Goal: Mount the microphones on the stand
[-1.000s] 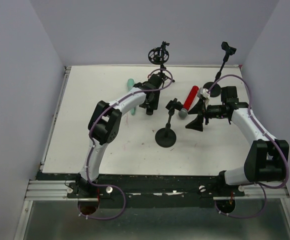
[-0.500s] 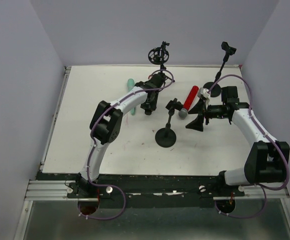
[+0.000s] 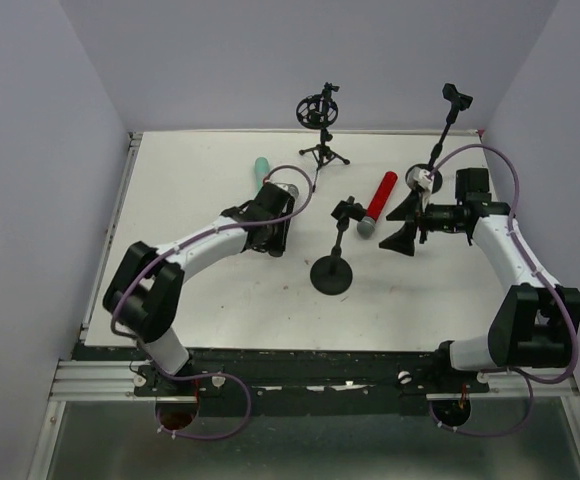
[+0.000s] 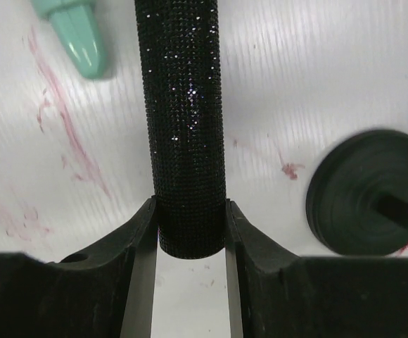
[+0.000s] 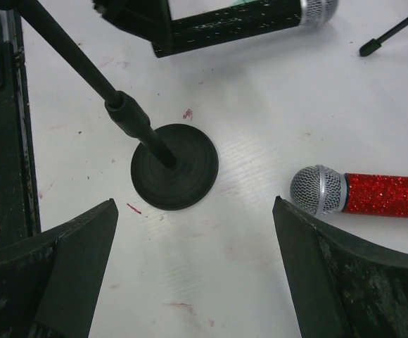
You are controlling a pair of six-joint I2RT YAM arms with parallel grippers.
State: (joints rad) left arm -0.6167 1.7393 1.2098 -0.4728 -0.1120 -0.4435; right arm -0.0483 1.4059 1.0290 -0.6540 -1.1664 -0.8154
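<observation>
1. Top view: your left gripper [image 3: 275, 238] is clamped on the tail end of the black microphone [image 3: 287, 192], whose silver head points toward the far side of the table [image 3: 190, 270]. The teal microphone [image 3: 260, 167] lies just beyond it. The red microphone [image 3: 380, 198] lies flat between the round-base stand [image 3: 332, 272] and your right gripper [image 3: 410, 222], whose fingers are spread wide and hold nothing. A tripod stand [image 3: 320, 115] and a tall stand [image 3: 440, 140] are at the far edge.

2. Left wrist view: the fingers [image 4: 142, 243] press both sides of the glittery black handle [image 4: 184, 127] near its end, partly closed and gripping it. The teal microphone's tip [image 4: 74, 35] shows at the upper left, and the round stand base [image 4: 369, 191] sits to the right, apart from the handle.

3. Right wrist view: your right fingers [image 5: 63, 260] stand far apart with bare table between them. The round stand base [image 5: 176, 167] lies ahead, the red microphone's mesh head [image 5: 319, 190] is to its right without touching it, and the black microphone [image 5: 246, 22] runs across the top.
</observation>
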